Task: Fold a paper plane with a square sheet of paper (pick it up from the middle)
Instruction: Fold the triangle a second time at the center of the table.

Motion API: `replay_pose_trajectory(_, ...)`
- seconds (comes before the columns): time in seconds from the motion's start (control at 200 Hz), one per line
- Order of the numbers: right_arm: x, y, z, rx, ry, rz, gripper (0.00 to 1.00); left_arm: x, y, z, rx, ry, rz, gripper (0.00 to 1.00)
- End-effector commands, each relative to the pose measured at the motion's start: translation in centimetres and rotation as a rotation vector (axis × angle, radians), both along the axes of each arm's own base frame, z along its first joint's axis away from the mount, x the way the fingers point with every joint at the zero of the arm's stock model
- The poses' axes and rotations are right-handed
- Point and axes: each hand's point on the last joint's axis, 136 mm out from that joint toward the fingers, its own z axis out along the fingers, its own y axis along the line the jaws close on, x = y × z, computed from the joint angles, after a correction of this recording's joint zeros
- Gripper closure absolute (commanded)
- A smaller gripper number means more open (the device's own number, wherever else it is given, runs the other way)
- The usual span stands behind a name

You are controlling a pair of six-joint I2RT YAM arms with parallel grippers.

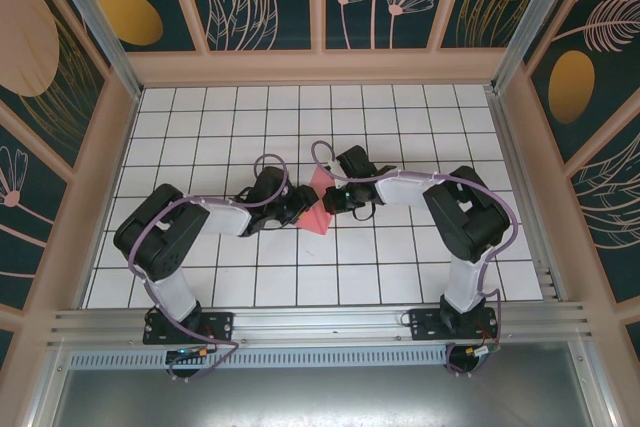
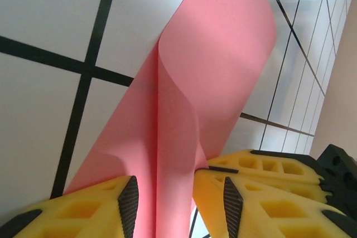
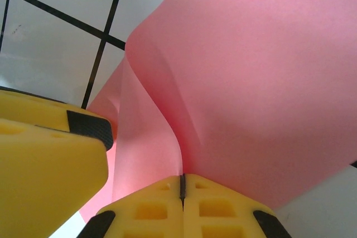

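Salmon-pink and thin, the square sheet of paper point(image 3: 251, 82) is bent into a loose fold that rises ahead of the right gripper point(image 3: 181, 181). That gripper's two yellow fingers are pressed together with only a hairline seam between them, and the near edge of the sheet is pinched in that seam. From the pinch, one layer curls off to the gripper's left and a broader panel spreads ahead and to its right. Just left of those fingers, close beside the paper, sits a yellow finger point(image 3: 44, 160) of the other arm with a black pad.

The left gripper point(image 2: 177, 185) has its jaws apart. A creased fold of the sheet runs up between its two fingers and on ahead of them. The paper lies right at the black pad of the finger on the left of that view, touching or just short of it, I cannot tell which. A sliver of white shows between the paper and the other pad, so the sheet is not clamped here. Just beyond the right-hand finger lies the yellow tip of the right gripper.

From above, the two grippers meet nose to nose with the sheet as a small pink wedge between them, over the white table point(image 1: 400, 117) with its black grid lines.
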Motion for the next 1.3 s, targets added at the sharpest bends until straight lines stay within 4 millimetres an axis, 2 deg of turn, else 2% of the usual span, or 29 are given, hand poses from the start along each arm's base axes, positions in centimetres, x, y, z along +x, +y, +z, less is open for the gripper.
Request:
replay_pose_trajectory(0.0,0.2,0.2,0.3,0.013,0.0,0.018,0.93,0.1,-0.3,-0.8,-0.013,0.028,0.003,0.58)
replay_pose_trajectory(0.125,0.2,0.1,0.5,0.015,-0.006,0.015,0.93,0.0,-0.2,-1.1,0.003,0.04,0.004,0.66)
replay_pose_trajectory(0.205,0.4,-0.2,0.5,0.01,-0.011,0.003,0.93,0.0,-0.2,-0.8,0.001,0.031,-0.001,0.65)
replay_pose_trajectory(0.335,0.8,-0.7,0.7,0.008,-0.02,-0.022,0.92,0.1,0.4,0.8,0.016,-0.01,0.01,0.59)
replay_pose_trajectory(0.385,0.9,-0.8,0.8,0.013,-0.021,-0.024,0.93,0.2,0.4,1.1,0.016,-0.018,0.012,0.58)
replay_pose_trajectory(0.4,0.9,-0.8,0.8,0.014,-0.02,-0.026,0.93,0.4,0.3,2.2,0.0,-0.044,0.012,0.58)
replay_pose_trajectory(0.445,0.9,-0.9,0.8,0.015,-0.019,-0.027,0.93,0.5,0.1,3.1,-0.017,-0.065,0.007,0.58)
replay_pose_trajectory(0.54,0.8,-0.9,0.8,0.019,-0.017,-0.026,0.93,0.8,-0.4,3.8,-0.039,-0.079,-0.006,0.6)
replay_pose_trajectory(0.726,0.8,-0.8,0.8,0.024,-0.017,-0.025,0.93,0.8,-0.8,3.2,-0.05,-0.05,-0.008,0.64)
replay_pose_trajectory(0.746,0.8,-0.8,0.8,0.024,-0.017,-0.026,0.93,0.6,-0.7,2.0,-0.034,-0.024,-0.005,0.64)
replay_pose_trajectory(0.816,0.8,-0.8,0.8,0.026,-0.016,-0.026,0.93,0.5,-0.7,1.4,-0.033,-0.01,-0.006,0.61)
replay_pose_trajectory(0.971,0.8,-0.8,1.0,0.031,-0.018,-0.029,0.93,0.6,-1.1,1.1,-0.036,0.001,-0.017,0.59)
replay_pose_trajectory(1.296,0.8,-0.8,1.0,0.036,-0.015,-0.028,0.93,0.7,-1.8,0.9,-0.073,0.001,-0.032,0.61)
